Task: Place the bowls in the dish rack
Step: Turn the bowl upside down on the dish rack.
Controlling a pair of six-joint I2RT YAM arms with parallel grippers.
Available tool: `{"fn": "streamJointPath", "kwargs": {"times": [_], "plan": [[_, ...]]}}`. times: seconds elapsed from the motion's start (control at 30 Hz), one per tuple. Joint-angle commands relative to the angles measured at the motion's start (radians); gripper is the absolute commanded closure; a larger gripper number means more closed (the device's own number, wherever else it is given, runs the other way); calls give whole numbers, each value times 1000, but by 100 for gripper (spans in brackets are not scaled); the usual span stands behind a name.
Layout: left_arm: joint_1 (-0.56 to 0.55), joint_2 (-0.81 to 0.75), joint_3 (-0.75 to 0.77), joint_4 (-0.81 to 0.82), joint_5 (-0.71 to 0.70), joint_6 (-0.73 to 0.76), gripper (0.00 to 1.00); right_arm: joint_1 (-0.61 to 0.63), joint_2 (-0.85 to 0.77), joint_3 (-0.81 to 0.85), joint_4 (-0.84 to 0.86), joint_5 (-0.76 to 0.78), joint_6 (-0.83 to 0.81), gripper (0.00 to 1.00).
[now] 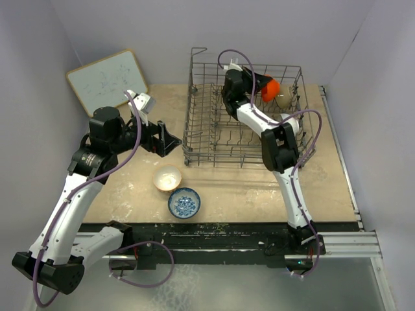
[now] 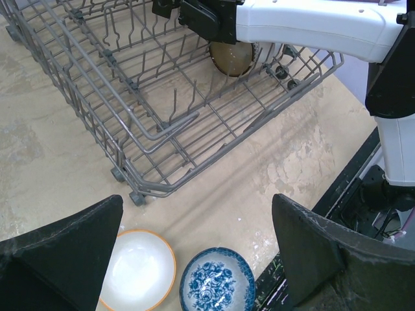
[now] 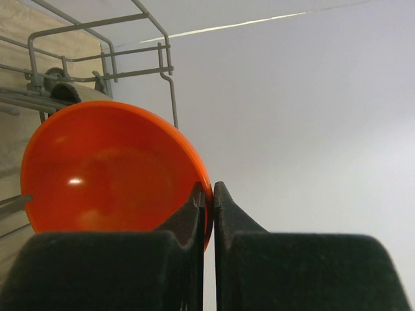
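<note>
Orange-red bowl (image 3: pixel 110 168), glossy inside, is pinched by its rim between the right fingers (image 3: pixel 237 223), which are closed tight on the thin edge, one inside the hollow and one outside. In the top view this bowl is held on edge over the far right part of the dish rack (image 1: pixel 194 123), within its grey wire walls, the right arm reaching in over the rack's near side. Just beside it, toward the rack's far right corner, a brownish bowl (image 1: pixel 284 100) stands on edge among the tines. The left wrist view shows the dull hollow of another bowl in the rack facing the camera, partly hidden behind the right arm's white link. Whether the orange-red and brownish bowls touch cannot be told.

The left fingers (image 2: pixel 71 253) are spread wide and hold nothing. They hang above the beige worktop (image 1: pixel 240 188) just left of the rack's near left corner, pointing toward the rack.

Two more bowls rest upright on the worktop in front of the rack. The white bowl with a tan-orange rim (image 2: pixel 137 269) lies closer to the rack. The blue-and-white patterned bowl (image 2: pixel 216 282) lies just beside it, nearer the worktop's front edge. Their rims are very close; contact cannot be made out.

A wood-framed whiteboard (image 1: pixel 107 80) with faint marks sits at the far left, well apart from the rack.
</note>
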Motion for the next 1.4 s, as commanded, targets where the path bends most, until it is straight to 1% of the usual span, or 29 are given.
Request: {"fn": "streamJointPath", "kwargs": {"times": [0.0, 0.43, 0.47, 0.57, 0.73, 0.83, 0.9, 0.97, 1.1, 1.13, 1.17, 1.2, 1.23, 1.27, 1.3, 1.37], "plan": [[-4, -2, 1, 43, 1, 22, 1, -5, 15, 24, 29, -10, -8, 100], [-4, -9, 2, 39, 0, 25, 1, 13, 65, 41, 22, -16, -18, 95], [-4, -10, 2, 38, 0, 26, 1, 15, 74, 46, 20, -19, -20, 94], [-6, -11, 3, 36, -3, 28, 1, 15, 97, 56, 33, -22, -39, 83], [-7, -8, 1, 35, -8, 30, 1, 19, 105, 66, 26, -22, -27, 81], [-7, -7, 0, 39, -8, 29, 1, 25, 99, 65, 26, -28, -25, 73], [-7, -7, 0, 40, -8, 27, 1, 27, 95, 66, 30, -32, -25, 65], [-6, -8, 1, 39, -6, 27, 1, 29, 94, 69, 32, -33, -25, 60], [-6, -9, 3, 35, -7, 28, 1, 34, 95, 74, 34, -32, -23, 57], [-6, -9, 4, 34, -7, 27, 1, 37, 94, 73, 35, -32, -24, 54], [-6, -10, 5, 34, -5, 27, 1, 39, 92, 72, 37, -33, -25, 48], [-6, -10, 6, 34, -4, 25, 1, 43, 89, 69, 42, -36, -25, 37], [-6, -10, 6, 34, -4, 25, 1, 47, 84, 63, 58, -36, -30, 15], [-7, -9, 6, 34, -3, 25, 1, 50, 79, 57, 88, -39, -45, 3], [-8, -10, 6, 34, -3, 25, 1, 54, 77, 54, 107, -41, -58, 0], [-7, -11, 6, 36, -4, 25, 1, 59, 73, 65, 104, -43, -57, 0]]}}
